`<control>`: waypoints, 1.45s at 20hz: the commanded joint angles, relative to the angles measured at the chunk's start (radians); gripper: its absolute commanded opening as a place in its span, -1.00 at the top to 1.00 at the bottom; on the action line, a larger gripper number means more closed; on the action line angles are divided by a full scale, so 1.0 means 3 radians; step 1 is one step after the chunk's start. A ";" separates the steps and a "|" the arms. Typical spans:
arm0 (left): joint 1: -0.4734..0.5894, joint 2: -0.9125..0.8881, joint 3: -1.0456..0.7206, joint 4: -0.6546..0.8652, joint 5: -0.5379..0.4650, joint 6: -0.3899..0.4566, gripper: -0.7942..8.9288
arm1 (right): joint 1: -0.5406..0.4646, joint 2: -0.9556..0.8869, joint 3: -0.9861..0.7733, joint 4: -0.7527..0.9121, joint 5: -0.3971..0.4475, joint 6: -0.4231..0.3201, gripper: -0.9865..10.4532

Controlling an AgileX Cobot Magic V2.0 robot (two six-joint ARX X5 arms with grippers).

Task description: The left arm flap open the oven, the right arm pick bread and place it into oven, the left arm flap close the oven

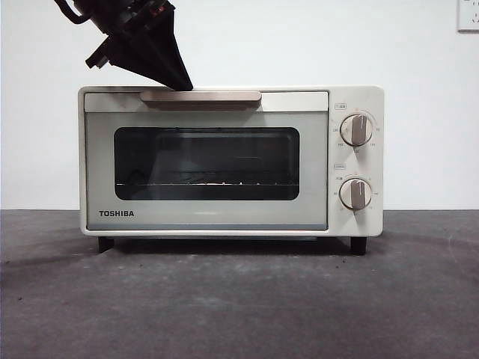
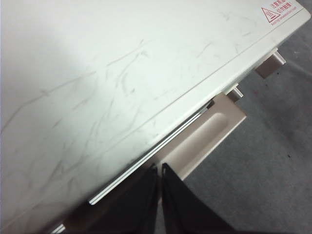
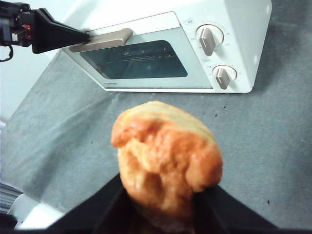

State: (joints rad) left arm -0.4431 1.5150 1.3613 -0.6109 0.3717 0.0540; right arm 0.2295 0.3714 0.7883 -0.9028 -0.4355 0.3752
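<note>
right up close to the lens, the bread [image 3: 168, 158] fills the right wrist view, glossy and orange-brown, wedged between the right gripper [image 3: 163, 209] jaws, which are clamped on its lower half. it hangs above the dark grey table [image 3: 273, 146], well in front of the oven [image 1: 230, 161], waiting its turn.

over at the oven, the door is shut flat against the body, wire rack visible through the dark glass. the left gripper [image 1: 179, 81] comes in from above with its tips at the handle [image 1: 200, 96], a little left of that bar's middle. the left wrist view shows its jaws pressed together with just a sliver between them, sitting on the beige bar by the oven's top edge, pinching nothing.

the risk here, as i read it: the closed tip is only resting on the handle, off-centre. if it drags without hooking behind the bar, it could slide off and the door stays put, or the light oven could tip or skid forward on its feet. and the bread is soft, so a hard squeeze might crush it.
</note>
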 commanded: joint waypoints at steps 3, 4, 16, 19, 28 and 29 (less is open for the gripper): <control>-0.0072 0.0099 0.0055 -0.0264 -0.0031 0.0145 0.80 | 0.0017 -0.0004 0.0020 0.0025 -0.0046 0.0036 0.58; -0.0093 0.0099 0.0055 -0.0301 -0.0034 0.0172 0.80 | 0.0017 -0.0004 0.0020 0.0025 -0.0047 0.0036 0.58; -0.0476 0.0094 0.0047 -0.0725 -0.0640 0.0205 0.80 | 0.0015 -0.0004 0.0020 0.0025 -0.0099 0.0036 0.58; -0.0539 0.0094 0.0046 -0.0741 -0.0656 0.0205 0.80 | 0.0017 -0.0004 0.0020 0.0025 -0.0099 0.0034 0.58; -0.0699 -0.0085 -0.0271 -0.0601 -0.0696 0.0149 0.80 | 0.0017 -0.0004 0.0020 0.0025 -0.0094 0.0033 0.58; -0.0715 -0.0165 -0.0408 -0.0501 -0.0741 0.0106 0.80 | 0.0015 -0.0004 0.0020 0.0027 -0.0094 0.0033 0.58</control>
State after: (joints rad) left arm -0.6586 1.4437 1.2411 -0.7773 0.2031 0.0898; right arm 0.2295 0.3714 0.7883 -0.9047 -0.4610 0.3752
